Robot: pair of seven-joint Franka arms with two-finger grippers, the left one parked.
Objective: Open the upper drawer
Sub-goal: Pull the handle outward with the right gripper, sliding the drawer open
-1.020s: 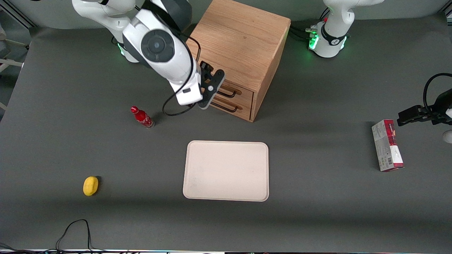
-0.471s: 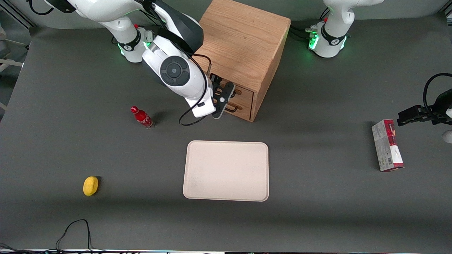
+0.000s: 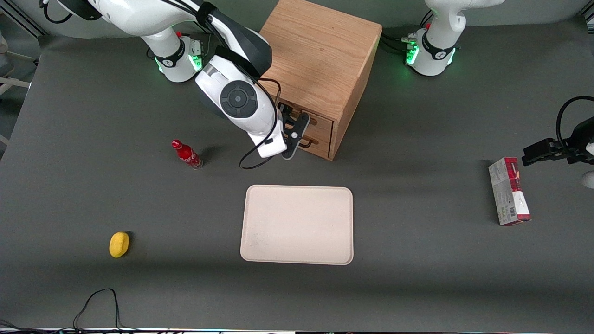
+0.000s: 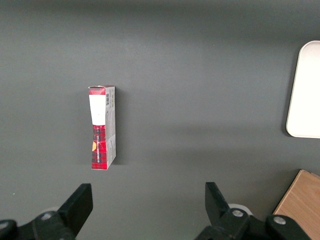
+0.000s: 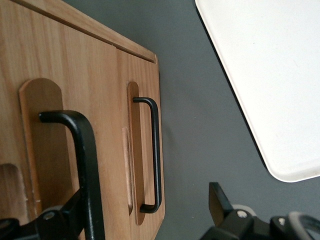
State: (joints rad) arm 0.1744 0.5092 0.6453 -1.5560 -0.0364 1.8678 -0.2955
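Observation:
The small oak cabinet (image 3: 320, 51) stands with both drawers shut. The upper drawer (image 3: 321, 121) carries a thin black bar handle, which the right wrist view shows very close (image 5: 82, 145) on the drawer's face (image 5: 102, 125). My right gripper (image 3: 294, 126) is open and sits right in front of the drawer fronts. In the right wrist view the gripper (image 5: 147, 192) has one finger (image 5: 75, 212) at the upper handle. The lower drawer's handle (image 5: 156, 150) lies between the fingers. Nothing is gripped.
A cream tray (image 3: 297, 225) lies nearer the front camera than the cabinet. A red bottle (image 3: 187, 154) stands beside the arm. A yellow lemon (image 3: 119, 244) lies toward the working arm's end. A red and white box (image 3: 509, 191) lies toward the parked arm's end.
My right arm has come down and along the cabinet front. The gripper now sits closer against the drawer handles. The drawers have not moved.

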